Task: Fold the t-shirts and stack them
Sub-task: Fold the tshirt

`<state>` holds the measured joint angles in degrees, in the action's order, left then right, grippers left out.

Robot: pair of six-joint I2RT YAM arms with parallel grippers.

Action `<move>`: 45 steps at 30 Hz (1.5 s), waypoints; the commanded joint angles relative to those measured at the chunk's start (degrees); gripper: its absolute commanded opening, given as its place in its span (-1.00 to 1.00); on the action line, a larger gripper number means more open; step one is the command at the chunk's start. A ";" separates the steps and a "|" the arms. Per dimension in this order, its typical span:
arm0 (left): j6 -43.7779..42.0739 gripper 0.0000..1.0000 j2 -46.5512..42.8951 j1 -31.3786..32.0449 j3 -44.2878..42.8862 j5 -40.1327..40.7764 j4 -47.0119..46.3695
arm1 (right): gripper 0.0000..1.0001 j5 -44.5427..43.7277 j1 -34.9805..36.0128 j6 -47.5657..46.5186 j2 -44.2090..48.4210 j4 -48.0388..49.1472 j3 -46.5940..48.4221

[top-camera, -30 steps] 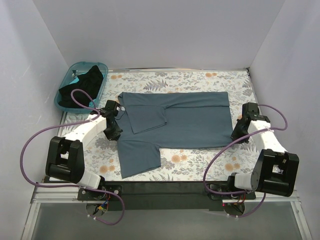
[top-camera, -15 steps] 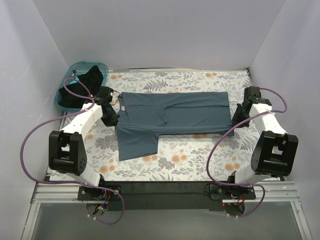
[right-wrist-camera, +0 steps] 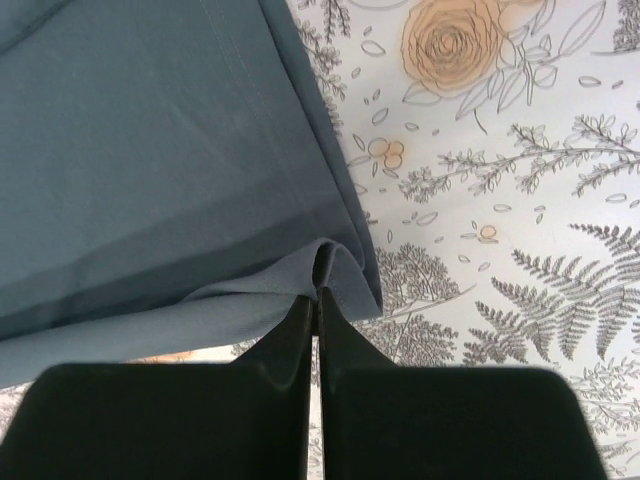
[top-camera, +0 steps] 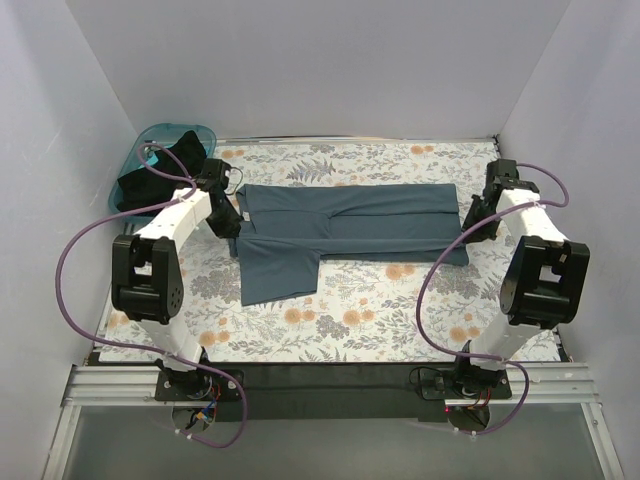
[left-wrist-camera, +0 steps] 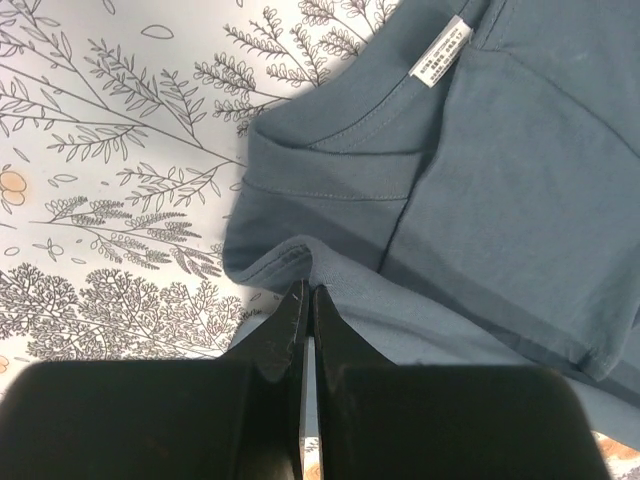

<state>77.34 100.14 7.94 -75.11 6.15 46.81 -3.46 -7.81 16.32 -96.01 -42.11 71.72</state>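
Observation:
A slate blue-grey t-shirt (top-camera: 345,222) lies partly folded across the far half of the flowered table, one sleeve (top-camera: 278,272) hanging toward me. My left gripper (top-camera: 232,224) is shut on its left edge by the collar; the left wrist view shows the pinched cloth (left-wrist-camera: 300,262) and the white neck label (left-wrist-camera: 441,52). My right gripper (top-camera: 468,228) is shut on the shirt's right hem corner (right-wrist-camera: 335,265). A black t-shirt (top-camera: 160,172) lies bunched in the teal basket.
The teal plastic basket (top-camera: 206,135) stands at the far left corner beside the left arm. White walls close in the table (top-camera: 380,320) at the back and both sides. The purple cables loop off both arms.
Both grippers moved away from me toward the back, carrying the shirt's near edge over itself. The shirt now makes a narrower band, and the loose sleeve has slid farther back.

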 commanded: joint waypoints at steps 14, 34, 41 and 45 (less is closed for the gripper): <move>-2.37 -1.00 5.07 -0.74 -3.37 0.53 -1.89 | -0.97 -0.76 -0.01 -2.51 -8.49 0.01 11.77; -2.81 -1.00 4.89 -0.74 -3.20 2.37 -2.86 | -0.97 -4.62 0.61 -2.61 -8.50 0.10 9.50; -2.90 -1.00 2.52 -0.83 -2.24 1.93 -1.55 | -0.97 -0.58 0.52 -1.64 -3.06 -1.13 3.88; -2.72 -1.00 -2.47 -0.83 0.05 1.32 0.56 | -0.97 1.09 0.52 -0.50 2.92 -3.24 -2.98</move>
<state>75.26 104.44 7.81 -76.62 6.17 45.04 -3.79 -7.05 14.96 -97.89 -42.19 72.16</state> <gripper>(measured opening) 0.019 0.021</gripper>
